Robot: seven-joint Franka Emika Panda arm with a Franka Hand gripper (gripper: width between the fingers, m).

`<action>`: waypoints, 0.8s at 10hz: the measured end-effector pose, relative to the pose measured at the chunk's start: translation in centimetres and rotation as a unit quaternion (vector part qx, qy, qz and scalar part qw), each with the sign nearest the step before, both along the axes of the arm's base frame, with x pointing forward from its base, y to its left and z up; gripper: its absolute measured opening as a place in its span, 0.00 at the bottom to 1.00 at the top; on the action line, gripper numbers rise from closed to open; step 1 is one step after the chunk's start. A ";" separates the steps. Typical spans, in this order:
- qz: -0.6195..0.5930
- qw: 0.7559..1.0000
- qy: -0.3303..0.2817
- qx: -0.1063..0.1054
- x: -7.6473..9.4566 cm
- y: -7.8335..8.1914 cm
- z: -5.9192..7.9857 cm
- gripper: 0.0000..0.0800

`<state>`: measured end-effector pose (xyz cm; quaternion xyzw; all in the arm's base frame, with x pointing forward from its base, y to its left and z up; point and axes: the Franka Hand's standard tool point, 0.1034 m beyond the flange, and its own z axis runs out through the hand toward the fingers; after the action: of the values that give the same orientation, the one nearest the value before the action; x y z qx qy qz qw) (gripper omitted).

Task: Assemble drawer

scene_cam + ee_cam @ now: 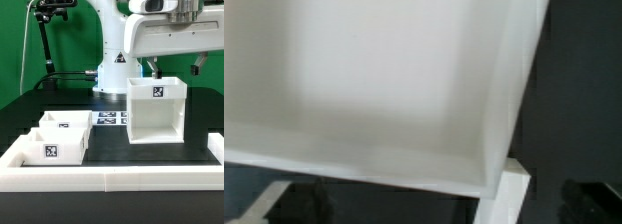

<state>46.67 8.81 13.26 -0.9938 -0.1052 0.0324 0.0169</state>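
Observation:
The drawer's tall white housing (pixel 157 108) stands upright on the dark table, with a tag on its front. Two small open-top trays (pixel 66 123) (pixel 52 145) with tags sit at the exterior view's left. My gripper (pixel 152 70) hangs just above the housing's top right edge. In the wrist view the housing's inner walls (pixel 384 90) fill the picture's upper left. My gripper (pixel 438 205) is open there, with dark fingers (pixel 288 203) far apart on either side of one thin wall edge (pixel 510 195), holding nothing.
The marker board (pixel 110 118) lies flat between the trays and the housing. A low white rim (pixel 110 181) borders the table at front and sides. The robot's base (pixel 112 72) stands behind, and a black camera stand (pixel 45 45) is at the back left.

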 end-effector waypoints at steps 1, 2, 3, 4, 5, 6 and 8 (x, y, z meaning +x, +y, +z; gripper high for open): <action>0.000 1.000 0.000 0.000 0.0 0.0 0.0 0.81; 0.000 1.000 0.000 0.000 0.0 0.0 0.0 0.81; -0.015 1.000 0.000 -0.002 -0.3 0.2 -0.2 0.81; -0.026 1.000 0.009 -0.006 -1.5 0.6 -1.0 0.81; -0.028 0.999 0.015 -0.007 -2.1 0.7 -1.5 0.81; -0.034 0.999 0.020 -0.008 -2.6 0.8 -1.8 0.81; -0.038 0.999 0.029 -0.011 -3.3 0.9 -2.5 0.81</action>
<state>43.34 9.69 10.77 -0.9958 -0.0667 0.0621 0.0106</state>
